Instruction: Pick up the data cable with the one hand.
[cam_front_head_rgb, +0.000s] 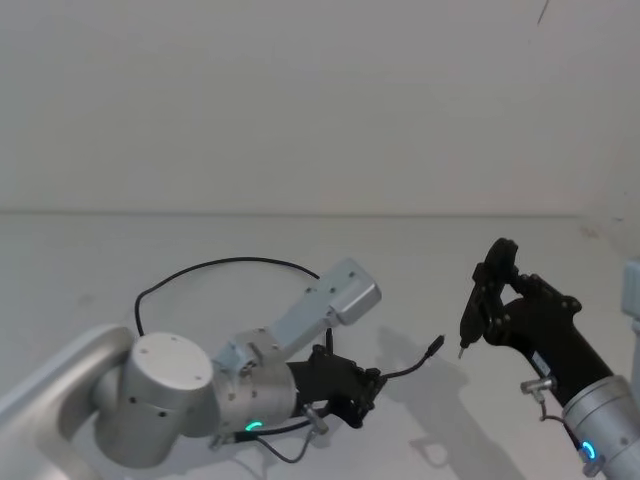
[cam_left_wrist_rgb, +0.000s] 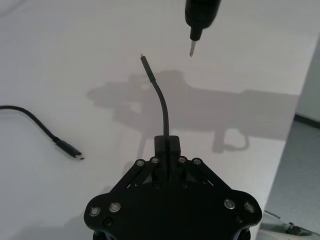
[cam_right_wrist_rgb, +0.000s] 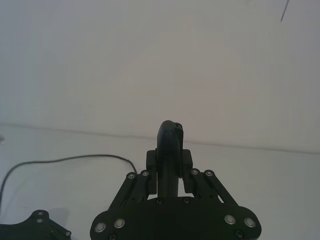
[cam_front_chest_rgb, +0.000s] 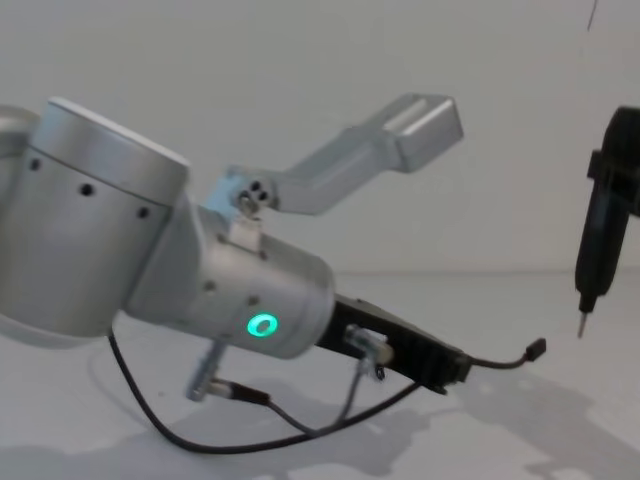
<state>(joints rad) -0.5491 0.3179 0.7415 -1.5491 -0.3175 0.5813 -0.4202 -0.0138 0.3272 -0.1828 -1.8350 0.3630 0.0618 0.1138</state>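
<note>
The data cable (cam_front_head_rgb: 235, 261) is a thin black cord looping across the white table behind my left arm. My left gripper (cam_front_head_rgb: 372, 385) is shut on it a short way from one plug. That plug (cam_front_head_rgb: 436, 346) sticks out in the air past the fingertips. In the left wrist view the cord (cam_left_wrist_rgb: 164, 107) rises from the shut gripper (cam_left_wrist_rgb: 167, 142), and the other plug (cam_left_wrist_rgb: 70, 149) lies on the table. From the chest view, the left gripper (cam_front_chest_rgb: 455, 368) holds the cord just above the table. My right gripper (cam_front_head_rgb: 500, 300) is shut on a black pen-shaped tool (cam_front_head_rgb: 487, 285).
The pen tool's metal tip (cam_front_chest_rgb: 580, 325) hangs close beside the raised plug (cam_front_chest_rgb: 535, 348), apart from it. A silver camera bracket (cam_front_head_rgb: 335, 297) juts from my left wrist. The table's edge (cam_left_wrist_rgb: 300, 107) runs along one side in the left wrist view.
</note>
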